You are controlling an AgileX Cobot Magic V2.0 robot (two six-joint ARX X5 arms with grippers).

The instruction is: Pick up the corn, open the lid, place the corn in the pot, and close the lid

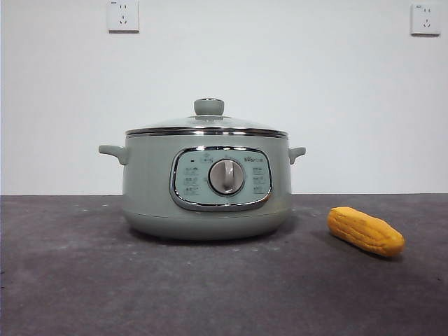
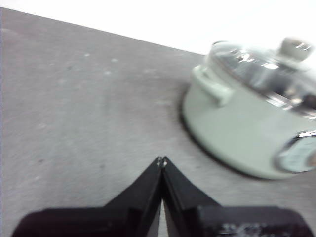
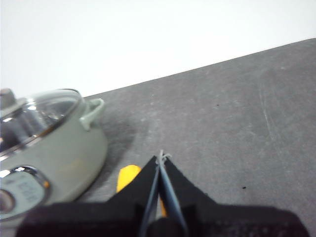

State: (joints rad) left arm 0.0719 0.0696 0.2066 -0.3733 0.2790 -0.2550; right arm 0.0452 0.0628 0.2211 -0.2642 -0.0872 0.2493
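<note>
The sage-green pot (image 1: 207,189) stands mid-table with the glass lid (image 1: 207,126) seated on it, green knob up. The yellow-orange corn (image 1: 365,230) lies on the dark table to the pot's right, a short gap away. My left gripper (image 2: 161,160) hovers shut and empty above the table, off the pot's (image 2: 237,128) left handle side, the lid (image 2: 269,66) in sight. My right gripper (image 3: 161,158) is shut and empty short of the corn (image 3: 127,177), which its jaws mostly hide; the pot (image 3: 47,148) sits beside it. Neither arm shows in the front view.
A dark grey tabletop (image 1: 70,280) runs back to a white wall with two sockets (image 1: 123,15) high up. Nothing else stands on the table.
</note>
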